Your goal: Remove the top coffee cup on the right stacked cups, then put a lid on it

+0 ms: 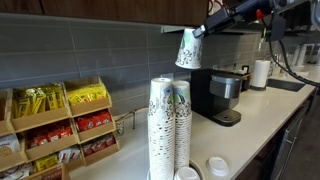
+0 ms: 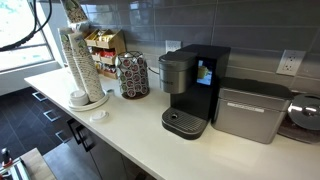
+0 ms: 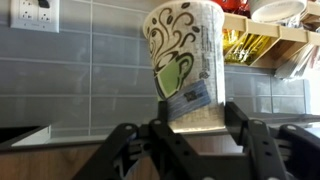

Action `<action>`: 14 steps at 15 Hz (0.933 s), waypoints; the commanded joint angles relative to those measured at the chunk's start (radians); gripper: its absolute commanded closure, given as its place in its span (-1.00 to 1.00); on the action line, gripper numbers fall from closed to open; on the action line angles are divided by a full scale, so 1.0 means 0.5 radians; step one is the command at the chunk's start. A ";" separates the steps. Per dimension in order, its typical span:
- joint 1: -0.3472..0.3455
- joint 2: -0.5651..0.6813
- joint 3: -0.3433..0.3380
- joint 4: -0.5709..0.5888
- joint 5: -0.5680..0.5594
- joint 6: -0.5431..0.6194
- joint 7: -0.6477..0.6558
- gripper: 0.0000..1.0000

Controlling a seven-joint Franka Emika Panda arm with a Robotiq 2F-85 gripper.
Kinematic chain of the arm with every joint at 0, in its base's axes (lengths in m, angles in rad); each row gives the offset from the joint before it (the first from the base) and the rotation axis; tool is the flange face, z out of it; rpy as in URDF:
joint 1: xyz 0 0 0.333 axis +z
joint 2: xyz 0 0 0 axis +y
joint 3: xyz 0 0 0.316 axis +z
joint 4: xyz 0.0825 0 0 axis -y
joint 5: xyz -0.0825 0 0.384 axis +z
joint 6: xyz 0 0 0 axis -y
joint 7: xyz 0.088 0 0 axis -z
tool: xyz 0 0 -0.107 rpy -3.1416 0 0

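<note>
Above the counter (image 1: pixel 258 110), the end effector (image 3: pixel 195 128) pinches the top coffee cup (image 3: pixel 185 50) (tilted).

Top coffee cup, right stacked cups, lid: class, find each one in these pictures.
the top coffee cup (image 3: pixel 185 50), wrist view, on its printed side wall.
the right stacked cups (image 1: pixel 182 122), in an exterior view, midway up the column.
the lid (image 1: pixel 217 166), in an exterior view, on its top face.
</note>
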 commanded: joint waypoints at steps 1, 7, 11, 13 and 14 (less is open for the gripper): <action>-0.190 -0.053 0.080 0.195 -0.206 -0.419 0.009 0.33; -0.320 0.007 0.168 0.468 -0.450 -1.165 -0.074 0.33; -0.327 0.063 0.224 0.398 -0.550 -1.434 -0.123 0.33; -0.320 0.101 0.257 0.322 -0.601 -1.532 -0.114 0.33; -0.294 0.071 0.217 0.377 -0.551 -1.456 -0.083 -0.17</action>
